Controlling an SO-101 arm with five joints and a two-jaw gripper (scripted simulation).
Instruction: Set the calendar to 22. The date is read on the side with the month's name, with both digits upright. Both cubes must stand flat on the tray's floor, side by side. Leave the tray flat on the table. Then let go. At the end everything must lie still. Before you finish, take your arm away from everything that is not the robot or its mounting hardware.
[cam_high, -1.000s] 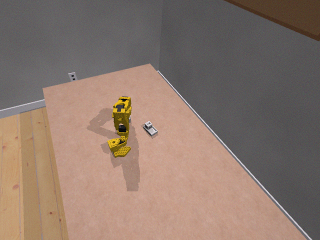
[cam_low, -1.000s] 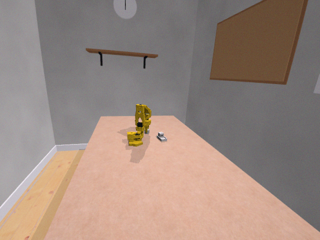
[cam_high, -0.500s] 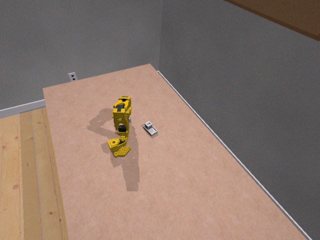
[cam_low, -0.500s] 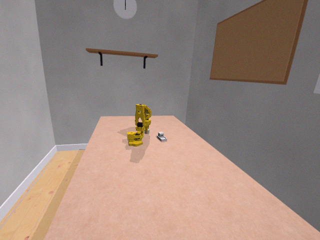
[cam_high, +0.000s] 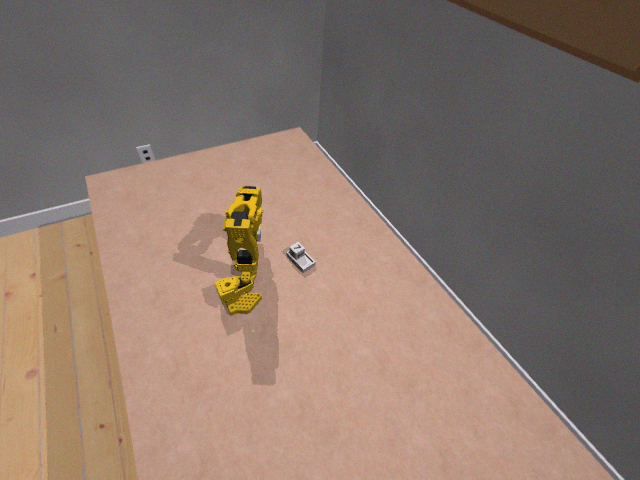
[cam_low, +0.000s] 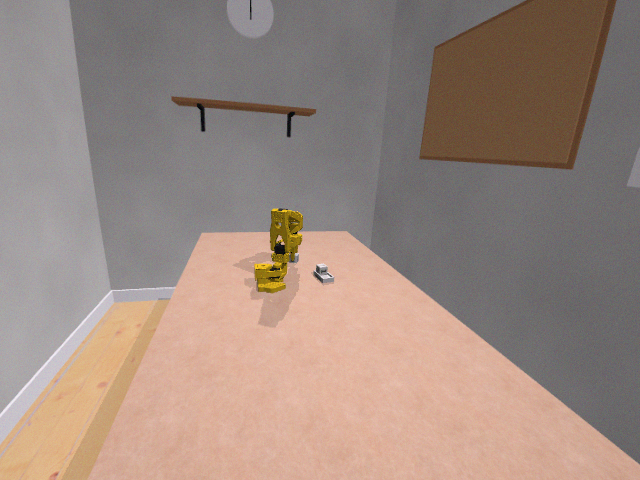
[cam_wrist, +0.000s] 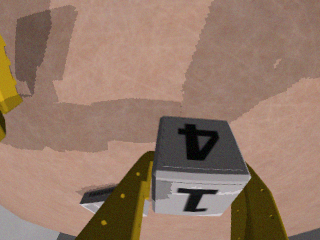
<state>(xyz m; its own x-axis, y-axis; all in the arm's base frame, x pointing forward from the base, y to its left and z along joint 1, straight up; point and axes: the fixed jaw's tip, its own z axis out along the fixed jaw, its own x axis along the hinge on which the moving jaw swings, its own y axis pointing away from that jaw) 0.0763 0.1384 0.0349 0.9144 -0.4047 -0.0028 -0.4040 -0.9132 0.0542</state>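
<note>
In the wrist view my gripper (cam_wrist: 194, 227) is shut on a grey number cube (cam_wrist: 198, 164), one yellow finger on each side. The cube shows a 4 on its upper face and a 1 on the face toward the camera, both upside down in this view. In the top and exterior views the gripper (cam_high: 238, 295) hangs low over the table, left of the small grey calendar tray (cam_high: 301, 257); the held cube shows partly there, as a small pale patch. The tray lies flat and holds one cube (cam_high: 296, 249) at its far end. The tray also shows in the exterior view (cam_low: 323, 273).
The arm's yellow base stands in front of the gripper, nearer the camera. The table's right edge runs along the grey wall. A wood floor lies beyond the left edge.
</note>
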